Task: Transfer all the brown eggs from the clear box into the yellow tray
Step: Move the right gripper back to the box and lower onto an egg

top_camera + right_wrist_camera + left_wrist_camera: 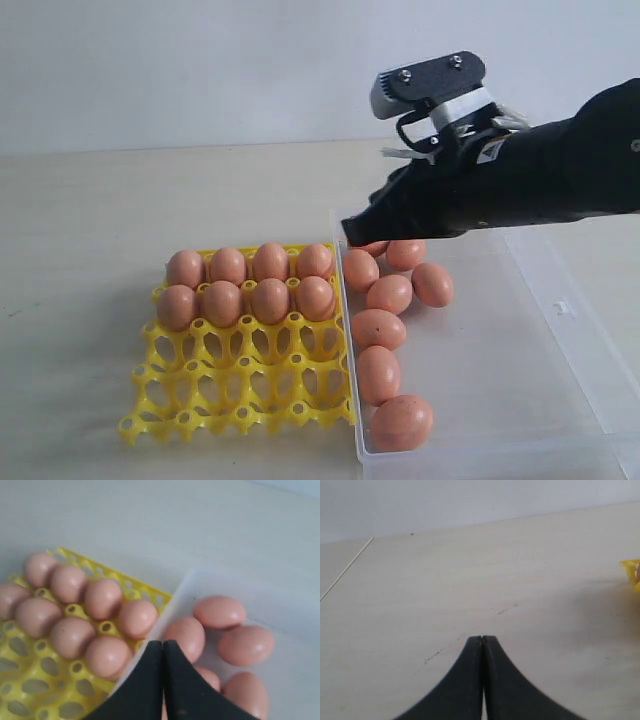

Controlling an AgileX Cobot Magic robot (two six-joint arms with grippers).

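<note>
Right tool (pixel 162 645) closed, empty, over box (pixel 520 330) far corner beside tray (pixel 295 320), apparently lining up egg (pixel 186 637) pick; left tool (pixel 482 640) closed, parked over surface (pixel 470 570).

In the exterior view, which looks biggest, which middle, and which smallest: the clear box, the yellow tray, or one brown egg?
1. clear box, biggest, though it runs off the picture's edge
2. yellow tray
3. brown egg, by far the smallest

On the worktop (pixel 80 200), left: yellow tray (pixel 240 398) with eight brown eggs (pixel 270 300) in its two far rows. Just right of it: clear box (pixel 520 380) with more eggs along its left wall. Above its far left corner, right gripper (pixel 355 228), tips together.
</note>
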